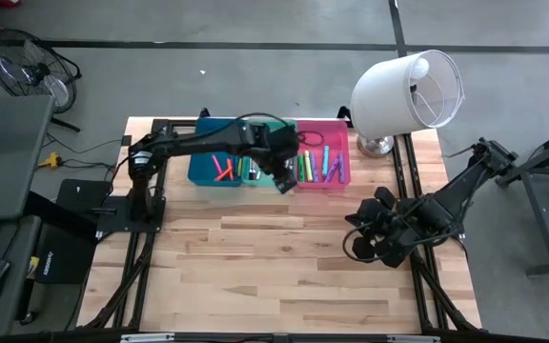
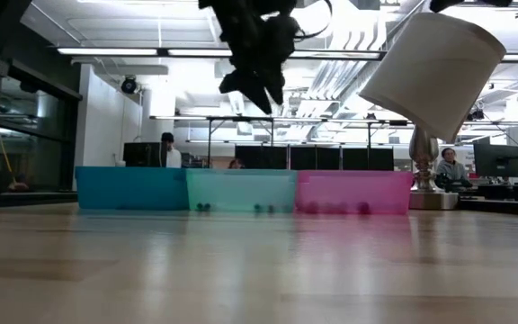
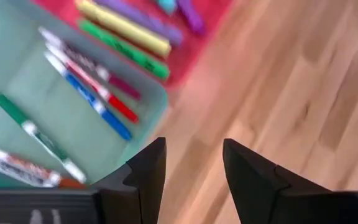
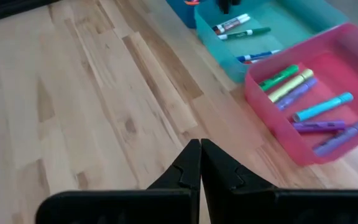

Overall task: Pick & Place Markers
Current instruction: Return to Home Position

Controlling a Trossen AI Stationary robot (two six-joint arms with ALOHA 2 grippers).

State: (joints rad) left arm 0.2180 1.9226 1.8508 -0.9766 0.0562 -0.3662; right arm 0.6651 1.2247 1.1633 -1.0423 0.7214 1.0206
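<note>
The markers (image 4: 289, 86) lie flat in three bins. Pink bin (image 4: 272, 123): green, yellow, teal and purple ones, nearly parallel. Green bin (image 4: 300, 22): thin white ones with red, blue, green. Blue bin (image 1: 198, 172): orange and pink ones.

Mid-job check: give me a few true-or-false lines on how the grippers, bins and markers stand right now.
1. The left gripper is open and empty, above the bins. True.
2. The right gripper is shut on a marker. False: it is shut with nothing between its fingers, over bare table.
3. In the low view the row reads blue bin, mint green bin, pink bin, left to right. True.
4. Several pens lie loose on the wood in front of the bins. False: the markers in view all lie inside the bins.
</note>
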